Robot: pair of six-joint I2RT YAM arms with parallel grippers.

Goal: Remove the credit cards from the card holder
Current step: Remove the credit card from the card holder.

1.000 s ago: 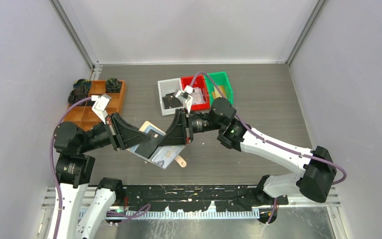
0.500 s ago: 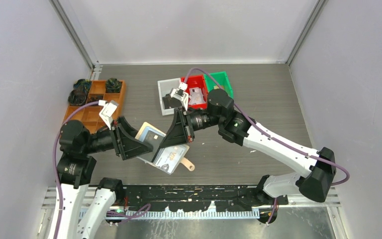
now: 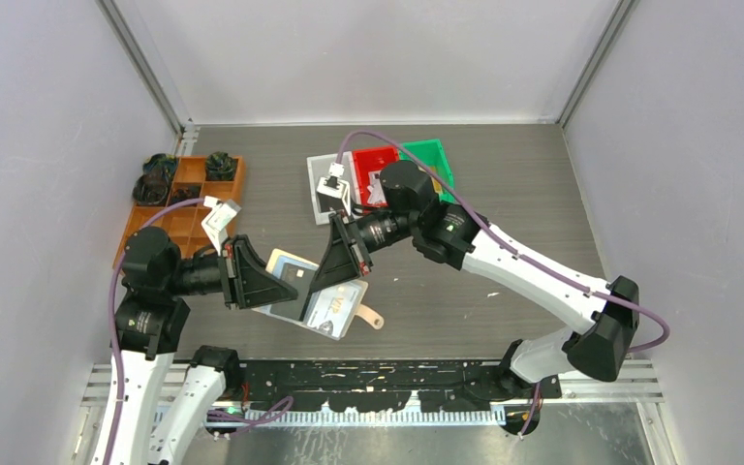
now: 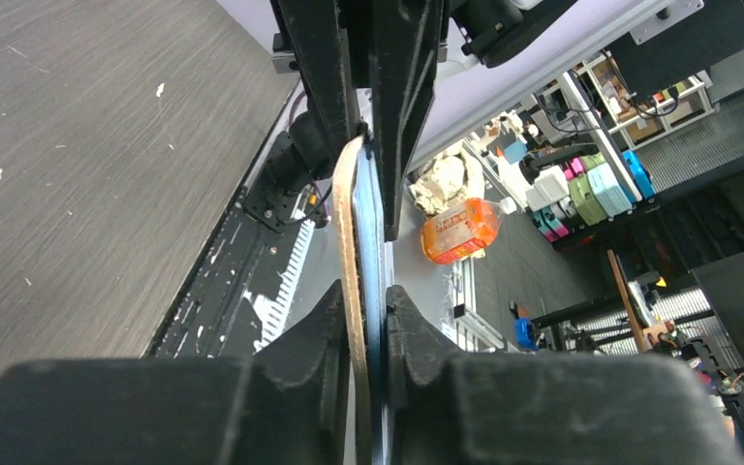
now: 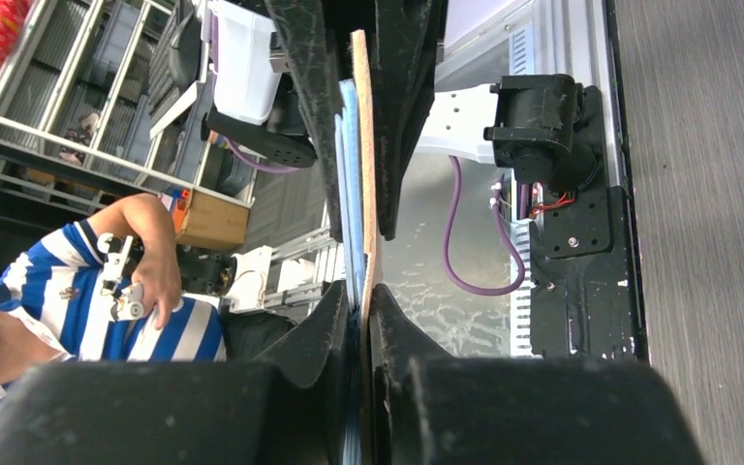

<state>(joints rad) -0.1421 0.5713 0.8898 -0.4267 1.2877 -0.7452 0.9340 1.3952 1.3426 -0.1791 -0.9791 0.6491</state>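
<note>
The tan card holder [image 3: 347, 308] hangs open in the air above the table's front, held between both grippers, its snap tab [image 3: 372, 318] pointing right. Credit cards sit in it: a dark grey one with a chip [image 3: 289, 263] and a pale one with gold print [image 3: 329, 304]. My left gripper [image 3: 269, 288] is shut on its left side. My right gripper [image 3: 334, 263] is shut on its upper right side. In the left wrist view the gripper [image 4: 363, 291] clamps the tan edge [image 4: 347, 223] and a blue layer. In the right wrist view the gripper [image 5: 360, 291] clamps the tan edge [image 5: 367, 174] and blue card edges [image 5: 348, 184].
A wooden compartment tray [image 3: 189, 199] with dark objects stands at the back left. A grey bin [image 3: 316, 172] with a black item, a red bin [image 3: 376, 155] and a green bin [image 3: 434, 155] stand at the back middle, under the right arm.
The right arm has swung left and its wrist has turned. The holder has shifted slightly right and toward the front with both grippers still shut on it.
</note>
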